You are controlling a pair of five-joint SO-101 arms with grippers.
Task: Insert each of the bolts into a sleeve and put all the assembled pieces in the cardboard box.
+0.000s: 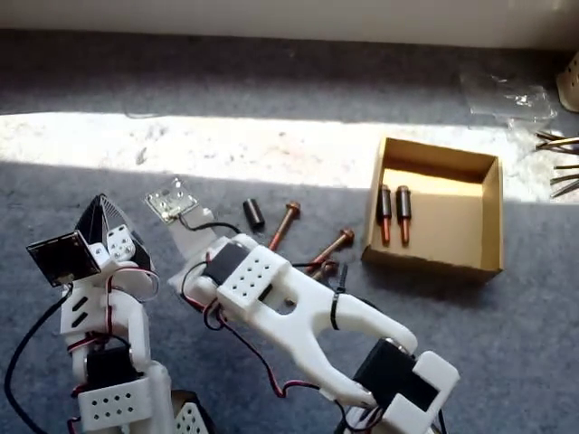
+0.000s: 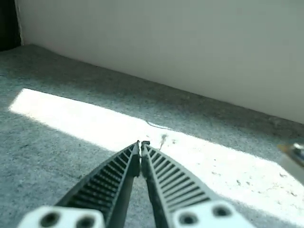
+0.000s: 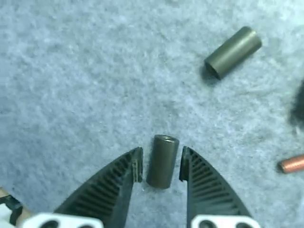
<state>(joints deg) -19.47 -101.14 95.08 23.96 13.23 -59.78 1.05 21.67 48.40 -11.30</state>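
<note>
Right claw (image 3: 160, 164): jaws apart, 1 ribbed black finger on each side of a sleeve (image 3: 162, 159), and nothing is clamped.
Left claw (image 2: 141, 146): ribbed black fingers pressed together on nothing, held above the carpet (image 2: 42, 156) and pointing towards a pale wall (image 2: 190, 42).
Right arm (image 1: 298, 307): white plastic with black motors and red wiring. It stretches low from the near right corner towards the left, wrist tipped down.
Left arm (image 1: 109, 362): white plastic, folded upright at the near left.
Sleeve between the jaws: a short, smooth, dark metal tube with its hollow end showing, lying flat on the carpet.
Second sleeve (image 3: 232, 52): the same dark tube, lying apart from the first and just beside the bolts (image 1: 283, 224).
Bolts: copper-coloured, with long thin shanks and round heads. They lie loose on the carpet between the right arm and the cardboard box (image 1: 488, 217).
Cardboard box: brown, square and open-topped, with 2 assembled pieces (image 1: 384, 212) side by side near its left wall.
Carpet: grey and fuzzy, crossed by a bright sunlit band.
</note>
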